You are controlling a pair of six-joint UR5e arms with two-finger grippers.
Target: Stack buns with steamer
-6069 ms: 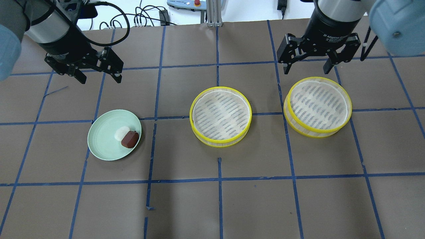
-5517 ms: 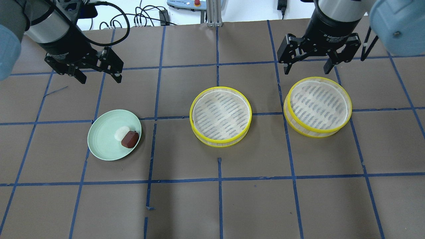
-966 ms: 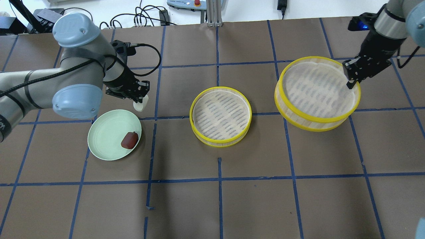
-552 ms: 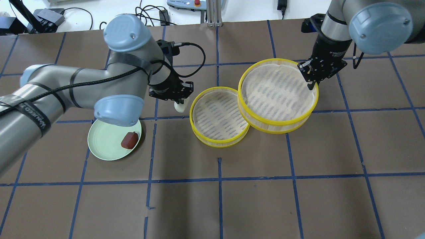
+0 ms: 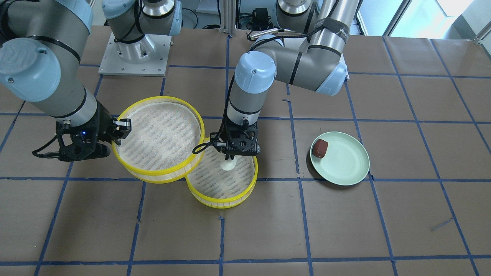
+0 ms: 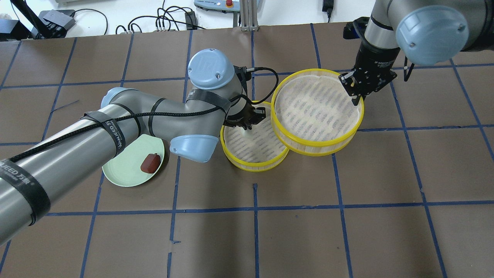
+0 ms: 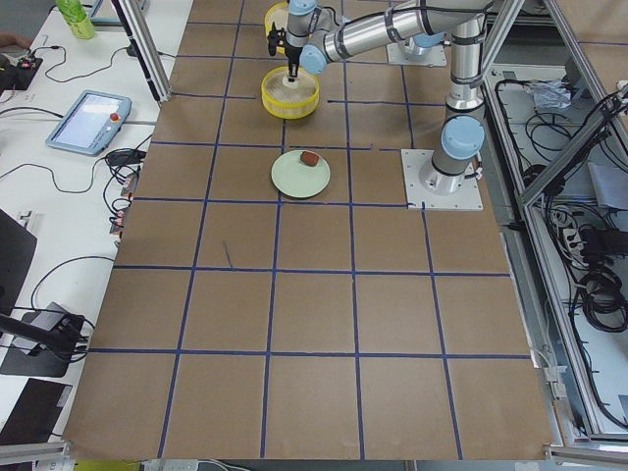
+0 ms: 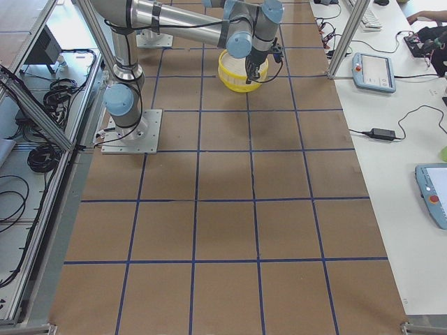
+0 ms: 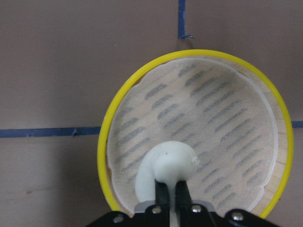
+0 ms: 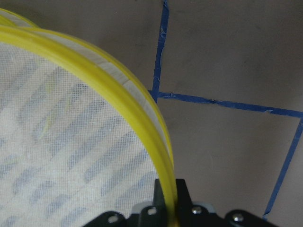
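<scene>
My left gripper (image 5: 234, 154) is shut on the white bun (image 5: 228, 165) and holds it above the lower yellow-rimmed steamer tray (image 5: 222, 189), near its middle. The wrist view shows the bun (image 9: 165, 163) pinched between the fingers over the tray's mesh (image 9: 222, 109). My right gripper (image 6: 357, 98) is shut on the rim of the second steamer tray (image 6: 316, 110), held raised and overlapping the lower tray (image 6: 251, 152). The reddish-brown bun (image 6: 150, 163) lies on the pale green plate (image 6: 123, 172).
The plate (image 5: 345, 168) sits on the robot's left of the trays, partly under my left arm in the overhead view. The brown table cover carries a blue tape grid. Cables and a teach pendant lie beyond the table's far edge.
My left gripper has carried the white bun rightward from beside the lower tray to above it. My right gripper has moved the raised tray slightly further left.
</scene>
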